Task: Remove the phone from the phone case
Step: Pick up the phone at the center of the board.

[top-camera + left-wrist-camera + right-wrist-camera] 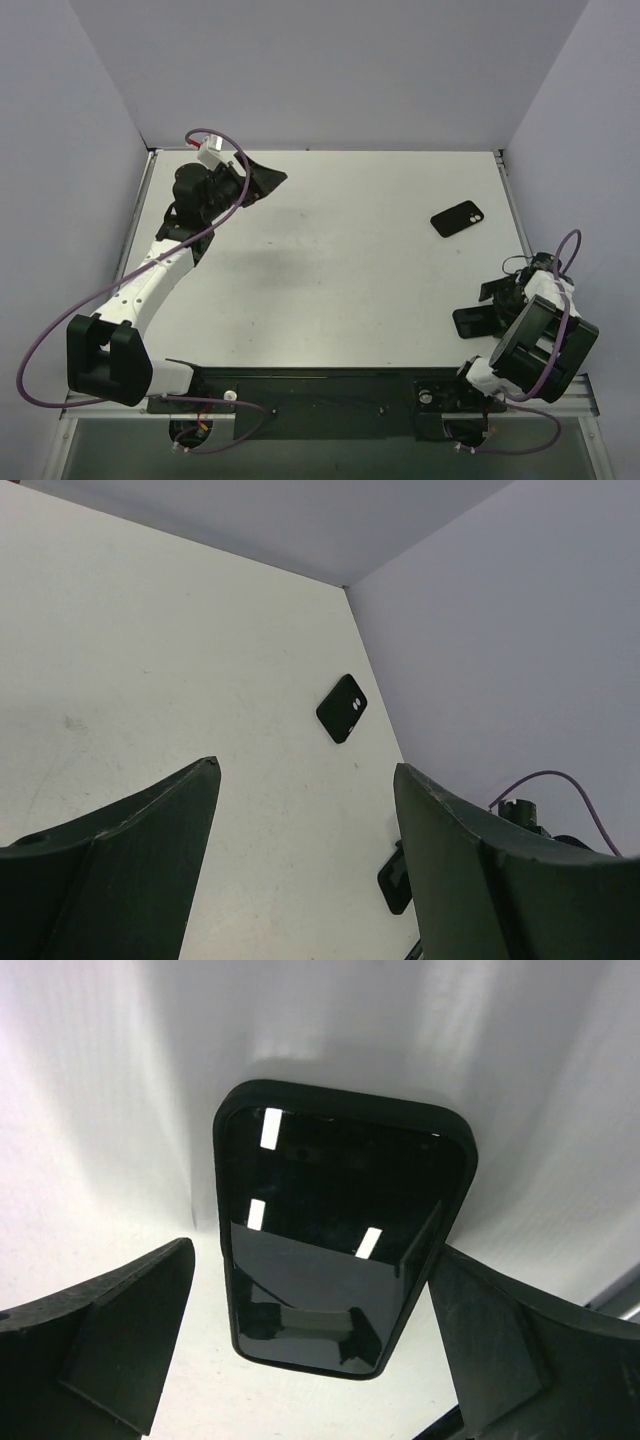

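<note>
Now, from the right wrist, the right gripper is hanging released astride the phone, which is sitting in its phone case. We are risking lifting both together if the fingers pinch the rim. From the left wrist, the left gripper is gaping too. Overhead, we are counting two grippers and two dark items: that case at near right and a black slab at far right.

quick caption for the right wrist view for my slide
Right gripper open, fingers flanking a glossy black phone lying screen up in its dark case on the white table.
</note>
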Robot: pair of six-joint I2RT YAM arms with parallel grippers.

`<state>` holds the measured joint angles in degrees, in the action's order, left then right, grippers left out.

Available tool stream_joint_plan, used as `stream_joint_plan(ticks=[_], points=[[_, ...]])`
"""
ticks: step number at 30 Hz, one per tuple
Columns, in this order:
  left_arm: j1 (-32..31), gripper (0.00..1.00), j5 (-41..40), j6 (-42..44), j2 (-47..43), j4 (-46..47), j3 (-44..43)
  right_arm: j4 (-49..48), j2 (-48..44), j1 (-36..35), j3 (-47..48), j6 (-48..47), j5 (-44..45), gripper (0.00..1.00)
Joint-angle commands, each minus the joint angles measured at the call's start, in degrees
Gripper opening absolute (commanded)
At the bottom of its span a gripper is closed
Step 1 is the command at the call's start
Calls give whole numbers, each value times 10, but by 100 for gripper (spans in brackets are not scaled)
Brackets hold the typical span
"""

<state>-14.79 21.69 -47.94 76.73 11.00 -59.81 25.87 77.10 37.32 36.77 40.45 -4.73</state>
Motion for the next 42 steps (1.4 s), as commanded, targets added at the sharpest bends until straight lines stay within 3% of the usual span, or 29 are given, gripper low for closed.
stream_joint_plan(ticks=[1, 17, 19, 24, 29, 30, 42], points=[[3, 81, 5, 15, -12, 24, -8, -3, 44, -39, 28, 1, 16, 94], [23, 81, 19, -7, -6, 42, -2, 56, 164, -72, 97, -5, 46, 84], [27, 80, 21, -11, -4, 44, -2, 60, 168, -78, 102, -9, 46, 76], [27, 80, 25, -14, -3, 47, -1, 52, 162, -83, 97, -25, 31, 35], [25, 80, 27, -20, 1, 53, 1, 23, 101, -106, 76, -34, 13, 11], [24, 80, 27, -20, 2, 53, 2, 21, 92, -109, 73, -41, 10, 1], [-20, 79, 27, 15, 17, 40, -7, -84, -73, -153, 23, -72, -86, 0]])
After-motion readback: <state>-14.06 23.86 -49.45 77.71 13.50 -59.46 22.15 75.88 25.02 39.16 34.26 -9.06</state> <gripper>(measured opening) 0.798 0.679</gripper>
